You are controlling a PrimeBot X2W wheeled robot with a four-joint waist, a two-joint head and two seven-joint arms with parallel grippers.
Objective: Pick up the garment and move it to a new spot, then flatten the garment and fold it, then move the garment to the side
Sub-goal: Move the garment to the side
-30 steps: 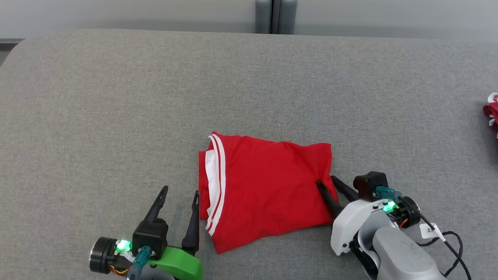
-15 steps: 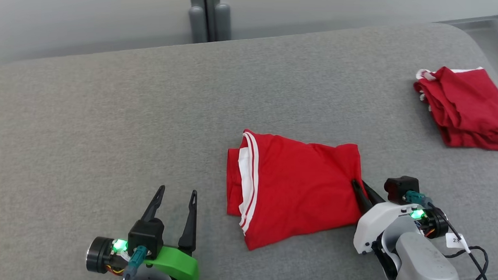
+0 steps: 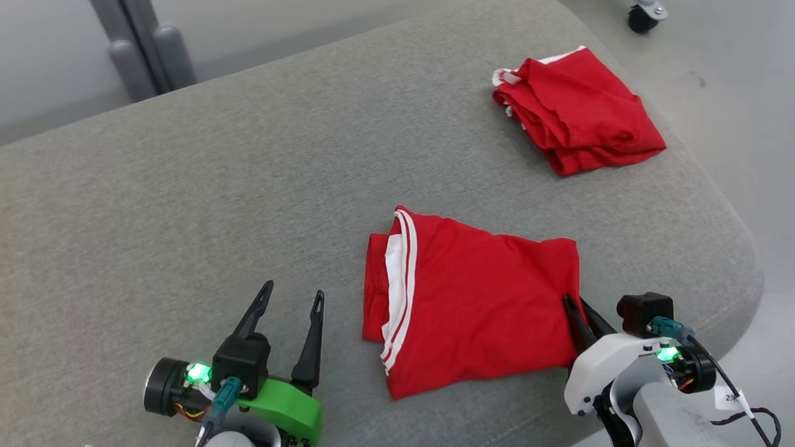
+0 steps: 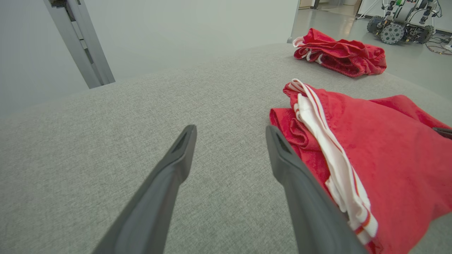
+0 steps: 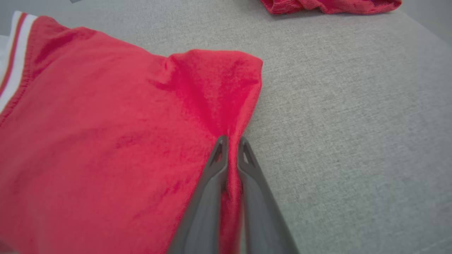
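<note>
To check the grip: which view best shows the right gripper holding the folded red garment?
The right wrist view: the right gripper is shut on a pinched fold of the folded red garment. The head view shows it from above, smaller; the left wrist view, one dark fingertip.

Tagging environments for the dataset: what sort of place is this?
Probably a robotics lab or test room. A small wheeled robot with loose cables sits on the bare floor, a caster shows beyond the grey padded table, and the folded red garment and a second red garment lie there like props.
</note>
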